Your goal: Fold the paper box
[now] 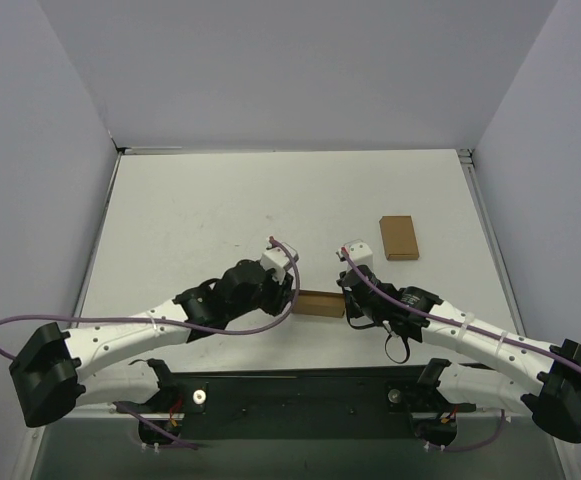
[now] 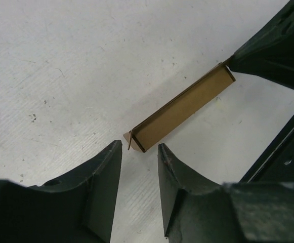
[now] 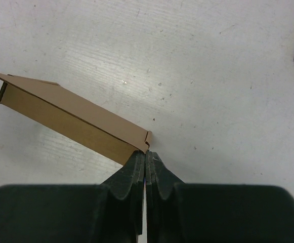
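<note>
Reaching from lower left, the left gripper (image 2: 139,149) stands spread, the brown kraft-cardboard paper box (image 2: 182,111) ending just ahead of its fingertips. From lower right, the right gripper (image 3: 145,156) is pressed together, tips against the box's other end; whether they nip a flap is unclear. The box is low centre above the white table (image 1: 220,200). A plain brown cardboard rectangle (image 1: 398,238) lies apart, upper right.
</note>
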You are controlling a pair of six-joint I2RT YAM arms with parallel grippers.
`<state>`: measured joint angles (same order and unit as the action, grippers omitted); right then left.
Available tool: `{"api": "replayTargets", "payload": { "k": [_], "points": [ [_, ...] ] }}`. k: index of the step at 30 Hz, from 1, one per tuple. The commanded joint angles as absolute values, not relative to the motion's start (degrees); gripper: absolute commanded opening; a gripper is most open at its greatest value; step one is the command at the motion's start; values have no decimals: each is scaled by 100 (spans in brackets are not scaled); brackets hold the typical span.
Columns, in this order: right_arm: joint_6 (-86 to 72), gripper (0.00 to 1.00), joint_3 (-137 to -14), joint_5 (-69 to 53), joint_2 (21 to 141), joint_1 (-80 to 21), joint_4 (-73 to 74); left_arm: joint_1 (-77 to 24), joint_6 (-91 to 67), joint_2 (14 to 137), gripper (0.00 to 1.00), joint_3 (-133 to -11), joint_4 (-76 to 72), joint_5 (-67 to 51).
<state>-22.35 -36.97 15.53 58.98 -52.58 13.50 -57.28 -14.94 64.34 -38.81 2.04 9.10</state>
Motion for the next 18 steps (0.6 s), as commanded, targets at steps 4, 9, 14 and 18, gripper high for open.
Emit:
{"api": "replayTargets", "payload": {
  "k": [4, 9, 14, 18],
  "points": [
    [-2180, 0, -3850, 1503, 5950, -5247, 1354, -5660, -1020, 6925, 41, -4306, 571, 492],
    [-2171, 0, -3841, 1485, 5941, -5247, 1336, -5651, -906, 7022, 40, -4342, 475, 782],
    [-2188, 0, -3815, 1459, 5959, -5247, 1318, -5599, -861, 7110, 40, -4368, 378, 774],
    [-2180, 0, -3823, 1450, 5959, -5247, 1310, -5564, -835, 7163, 40, -4359, 255, 677]
  ]
}}
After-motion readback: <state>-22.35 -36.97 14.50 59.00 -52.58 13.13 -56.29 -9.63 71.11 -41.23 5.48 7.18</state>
